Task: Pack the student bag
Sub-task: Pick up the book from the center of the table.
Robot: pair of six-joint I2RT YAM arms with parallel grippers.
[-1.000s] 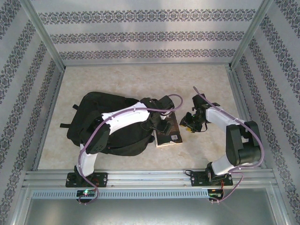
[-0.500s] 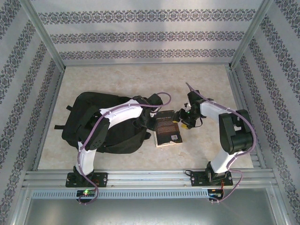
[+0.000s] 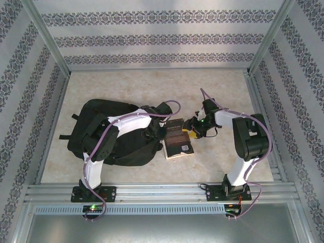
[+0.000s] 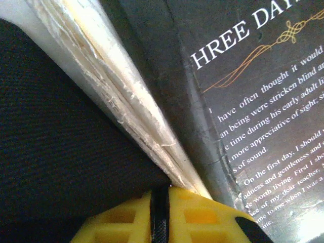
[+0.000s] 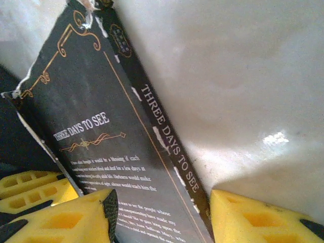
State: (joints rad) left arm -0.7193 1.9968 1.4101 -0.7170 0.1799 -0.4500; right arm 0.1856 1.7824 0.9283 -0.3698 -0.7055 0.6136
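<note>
Student bag (image 3: pixel 93 129) against book (image 3: pixel 175 139), beside left fingers (image 4: pixel 202 220)

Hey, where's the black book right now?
In the top external view the black book lies on the table just right of centre, its left edge beside the student bag, with the right gripper at its right edge.

One student bag (image 3: pixel 93 129) is lying on the one bench (image 3: pixel 152 86). One book (image 3: pixel 178 139) with a black cover is lying just beside this bag. Two arms are reaching over the bench: one left arm (image 3: pixel 126 123) and one right arm (image 3: pixel 249 142).
</note>
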